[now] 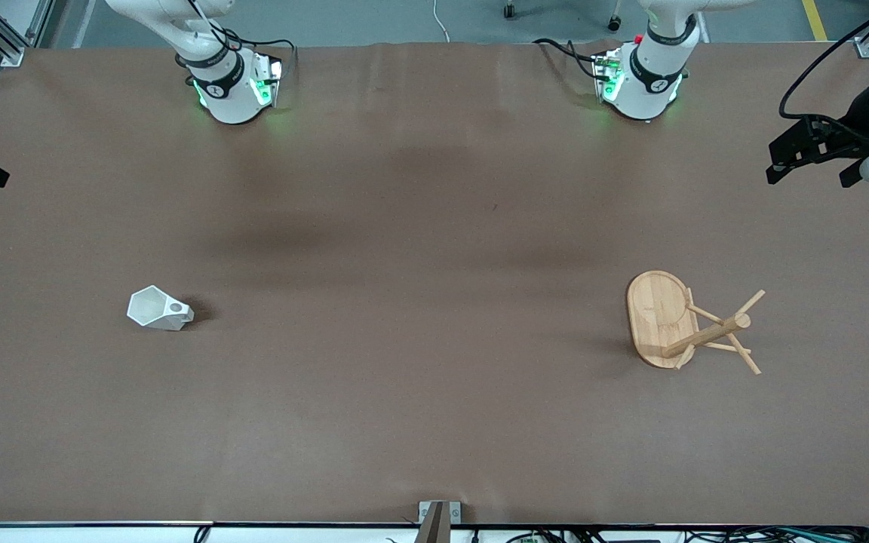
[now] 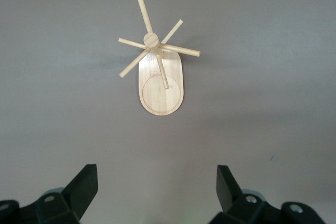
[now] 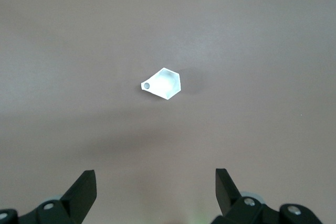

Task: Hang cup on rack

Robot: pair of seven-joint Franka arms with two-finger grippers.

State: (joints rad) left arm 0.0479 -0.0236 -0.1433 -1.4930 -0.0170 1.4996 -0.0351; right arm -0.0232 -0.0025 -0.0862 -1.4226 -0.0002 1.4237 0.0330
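The white faceted cup (image 1: 157, 309) appears to lie on its side on the brown table toward the right arm's end, its pierced tab handle facing up. It also shows in the right wrist view (image 3: 164, 84). The bamboo rack (image 1: 672, 320) stands on its oval base toward the left arm's end, with thin pegs angling off its post. It also shows in the left wrist view (image 2: 159, 72). My left gripper (image 2: 157, 174) is open and empty, high above the table and apart from the rack. My right gripper (image 3: 155, 177) is open and empty, high above the table and apart from the cup.
The brown table cover (image 1: 419, 302) fills most of the front view. The arm bases (image 1: 231, 87) stand along the table's edge farthest from the front camera. The left gripper (image 1: 812, 162) shows at that view's edge, over the left arm's end. A camera mount (image 1: 438, 520) sits at the nearest edge.
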